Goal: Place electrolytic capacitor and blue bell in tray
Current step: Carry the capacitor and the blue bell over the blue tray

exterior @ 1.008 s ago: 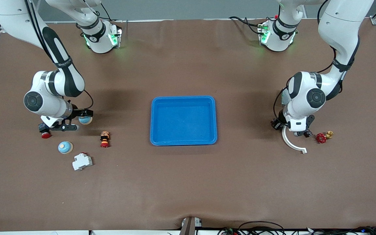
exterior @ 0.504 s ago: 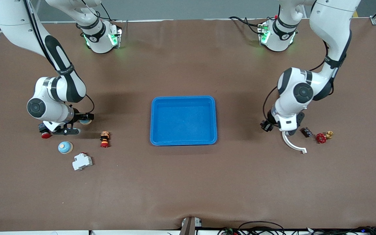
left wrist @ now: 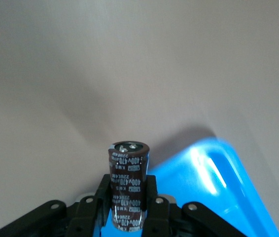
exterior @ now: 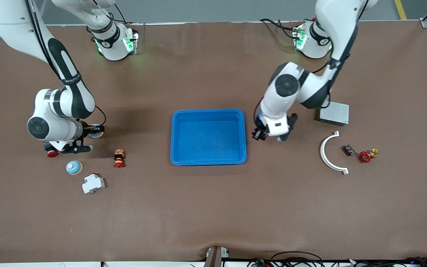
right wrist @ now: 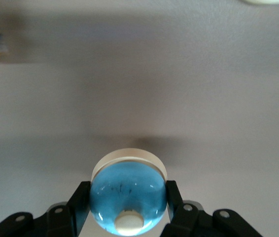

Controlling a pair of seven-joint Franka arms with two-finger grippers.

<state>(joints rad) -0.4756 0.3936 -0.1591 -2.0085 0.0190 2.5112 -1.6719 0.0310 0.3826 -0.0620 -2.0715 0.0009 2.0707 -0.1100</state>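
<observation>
The capacitor (left wrist: 128, 185) sits clamped between my left gripper's (left wrist: 128, 217) fingers (left wrist: 151, 200), a dark brown cylinder with white print, its metal end pointing away from the wrist. My left gripper (exterior: 272, 136) is up over bare table just beside the tray (exterior: 208, 162), at the tray's edge toward the left arm's end; in the left wrist view a corner of the tray (left wrist: 228, 163) shows close under the capacitor. The blue bell (right wrist: 128, 197) is pinched in my right gripper (right wrist: 128, 205), a finger (right wrist: 80, 200) pressed on each side of its dome, with its pale rim and small cream button showing. In the front view that gripper (exterior: 87, 132) hangs over the table toward the right arm's end, well apart from the tray, with the bell (exterior: 97, 131) just visible at its tip. A second bell (exterior: 74, 167) lies on the table nearer the camera, and near it a white block (exterior: 93, 183), a small orange-and-red part (exterior: 118, 158) and a red button (exterior: 52, 153) partly under my right wrist. Toward the left arm's end lie a grey box (exterior: 334, 113), a white curved piece (exterior: 345, 171), a small dark part (exterior: 348, 150) and a red valve (exterior: 366, 155).
</observation>
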